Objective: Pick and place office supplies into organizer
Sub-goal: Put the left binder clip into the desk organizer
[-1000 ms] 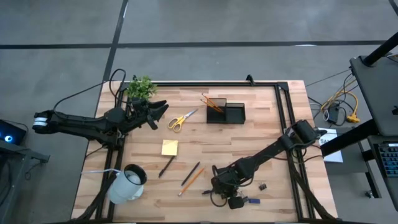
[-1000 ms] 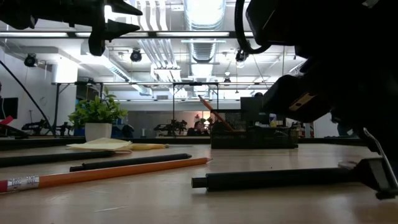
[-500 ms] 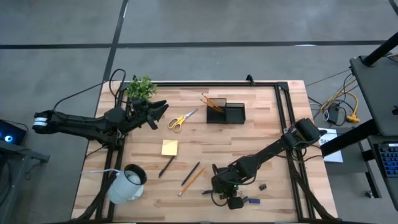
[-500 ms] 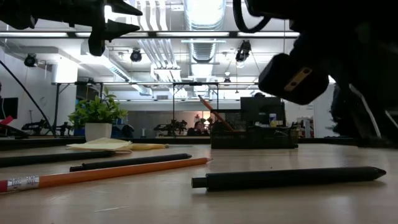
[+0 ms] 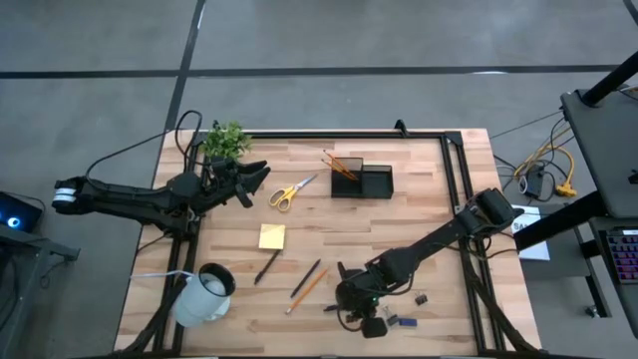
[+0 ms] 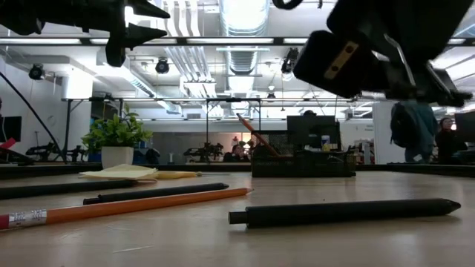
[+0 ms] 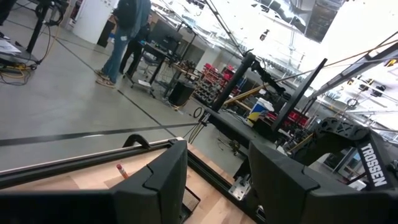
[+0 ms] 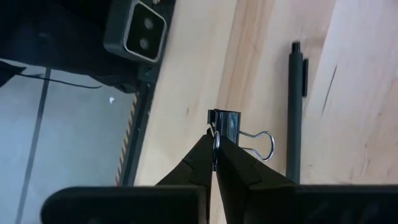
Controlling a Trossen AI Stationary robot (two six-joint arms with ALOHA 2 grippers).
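Step in hand: pick. Right pincer, above the desk's near edge, is clenched on the wire handle of a black binder clip, which hangs off the wood beside a dark pen.

Left pincer: released, holding nothing, parked beside the green plant.

Black organizer: far side of the desk, two orange pencils standing in it.

Still loose: yellow-handled scissors, sticky-note pad.

Next move, by judgement: carry the clip across, centre it over an open compartment, then release.
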